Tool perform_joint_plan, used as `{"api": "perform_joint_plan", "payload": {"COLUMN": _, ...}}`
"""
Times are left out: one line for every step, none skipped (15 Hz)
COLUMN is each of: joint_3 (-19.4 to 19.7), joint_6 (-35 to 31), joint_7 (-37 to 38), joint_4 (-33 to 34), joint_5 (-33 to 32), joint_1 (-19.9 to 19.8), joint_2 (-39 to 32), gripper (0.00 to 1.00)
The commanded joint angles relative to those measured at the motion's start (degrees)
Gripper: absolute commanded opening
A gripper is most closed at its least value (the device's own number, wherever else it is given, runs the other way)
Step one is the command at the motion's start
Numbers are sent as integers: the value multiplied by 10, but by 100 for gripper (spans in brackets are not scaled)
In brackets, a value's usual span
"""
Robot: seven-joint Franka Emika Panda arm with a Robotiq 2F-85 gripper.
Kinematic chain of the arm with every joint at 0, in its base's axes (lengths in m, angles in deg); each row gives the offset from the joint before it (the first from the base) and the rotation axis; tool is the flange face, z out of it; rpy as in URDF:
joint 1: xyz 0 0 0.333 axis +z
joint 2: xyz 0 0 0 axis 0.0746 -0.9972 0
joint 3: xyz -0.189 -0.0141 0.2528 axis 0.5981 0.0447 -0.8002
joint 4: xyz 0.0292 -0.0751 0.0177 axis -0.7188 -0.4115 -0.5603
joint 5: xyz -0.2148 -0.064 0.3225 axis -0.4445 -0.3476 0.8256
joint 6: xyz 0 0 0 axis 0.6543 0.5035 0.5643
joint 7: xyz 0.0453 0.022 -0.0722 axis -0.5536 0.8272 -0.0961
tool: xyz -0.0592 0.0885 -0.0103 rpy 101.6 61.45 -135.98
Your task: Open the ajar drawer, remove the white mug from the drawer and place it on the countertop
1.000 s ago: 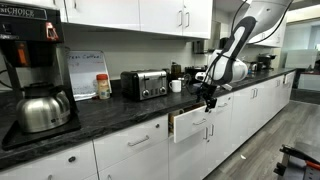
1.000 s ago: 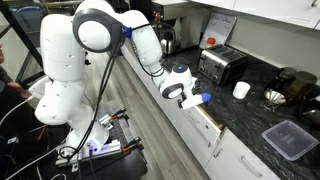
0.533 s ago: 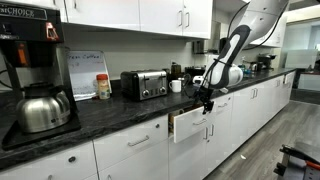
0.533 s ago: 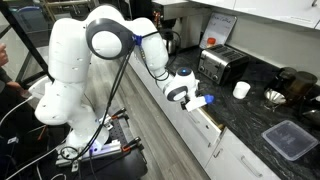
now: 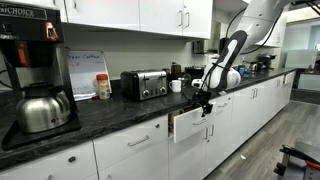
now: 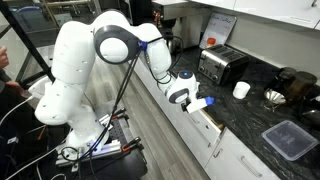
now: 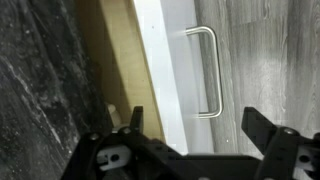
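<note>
Standing at the left end of the dark stone tabletop [image 5: 110, 113] in an exterior view, a black coffee machine [image 5: 25, 45] has a steel pot [image 5: 42, 108] in front of it. To the right come a small whiteboard [image 5: 86, 70] against the wall, a jar [image 5: 103, 86], a steel toaster [image 5: 146, 84] and, just beside the toaster, a white cup [image 5: 176, 86], all on the tabletop. Below the tabletop's edge and right of the cup, the drawer [image 5: 190, 125] stands ajar, its white front a little out of line with the neighbouring fronts. The white arm [image 5: 232, 50] bends down from the right, and the jaws hang just above the drawer's front. In the wrist view the jaws stand wide apart and hold nothing. One finger [image 7: 135, 118] sits over the strip of pale wood in the drawer's gap and its partner is out over the floor [image 7: 270, 50]. The white front and its silver bar handle [image 7: 208, 70] lie between them. Only that narrow strip of the inside shows, so the white mug cannot be made out. Farther right, a clear plastic box [image 6: 285, 138] lies on the tabletop in an exterior view.
</note>
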Motion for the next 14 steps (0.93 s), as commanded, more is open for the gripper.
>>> {"api": "perform_joint_plan", "payload": {"joint_3": 1, "joint_6": 0, "joint_7": -12, "joint_4": 11, "joint_5": -11, "joint_1": -5, "joint_2": -15, "gripper": 100}}
{"api": "perform_joint_plan", "payload": {"joint_3": 0, "joint_6": 1, "joint_7": -12, "joint_4": 10, "joint_5": -11, "joint_1": -5, "joint_2": -16, "gripper": 100}}
{"api": "perform_joint_plan", "payload": {"joint_3": 0, "joint_6": 2, "joint_7": -11, "joint_4": 7, "joint_5": -11, "joint_1": -6, "joint_2": -15, "gripper": 100}}
{"api": "perform_joint_plan", "payload": {"joint_3": -2, "joint_6": 4, "joint_7": -12, "joint_4": 4, "joint_5": -11, "joint_1": -8, "joint_2": -13, "gripper": 100}}
{"api": "perform_joint_plan", "payload": {"joint_3": -3, "joint_6": 4, "joint_7": -12, "joint_4": 0, "joint_5": -10, "joint_1": -10, "joint_2": -11, "gripper": 100}}
{"api": "perform_joint_plan", "payload": {"joint_3": -4, "joint_6": 5, "joint_7": -12, "joint_4": -5, "joint_5": -10, "joint_1": -12, "joint_2": -8, "gripper": 100}}
{"api": "perform_joint_plan", "payload": {"joint_3": -5, "joint_6": 6, "joint_7": -12, "joint_4": -11, "joint_5": -9, "joint_1": -14, "joint_2": -4, "gripper": 100}}
{"api": "perform_joint_plan", "payload": {"joint_3": -7, "joint_6": 7, "joint_7": -13, "joint_4": -19, "joint_5": -9, "joint_1": -16, "joint_2": -1, "gripper": 100}}
{"api": "perform_joint_plan", "payload": {"joint_3": -8, "joint_6": 8, "joint_7": -13, "joint_4": -25, "joint_5": -9, "joint_1": -17, "joint_2": 2, "gripper": 100}}
{"api": "perform_joint_plan", "payload": {"joint_3": -10, "joint_6": 9, "joint_7": -13, "joint_4": -31, "joint_5": -8, "joint_1": -20, "joint_2": 6, "gripper": 100}}
{"api": "perform_joint_plan", "payload": {"joint_3": -10, "joint_6": 10, "joint_7": -13, "joint_4": -38, "joint_5": -8, "joint_1": -21, "joint_2": 10, "gripper": 100}}
{"api": "perform_joint_plan", "payload": {"joint_3": -11, "joint_6": 12, "joint_7": -14, "joint_4": -43, "joint_5": -8, "joint_1": -22, "joint_2": 13, "gripper": 100}}
{"api": "perform_joint_plan", "payload": {"joint_3": -11, "joint_6": 17, "joint_7": -14, "joint_4": -50, "joint_5": -8, "joint_1": -22, "joint_2": 17, "gripper": 100}}
{"api": "perform_joint_plan", "payload": {"joint_3": -9, "joint_6": 23, "joint_7": -12, "joint_4": -55, "joint_5": -8, "joint_1": -20, "joint_2": 21, "gripper": 100}}
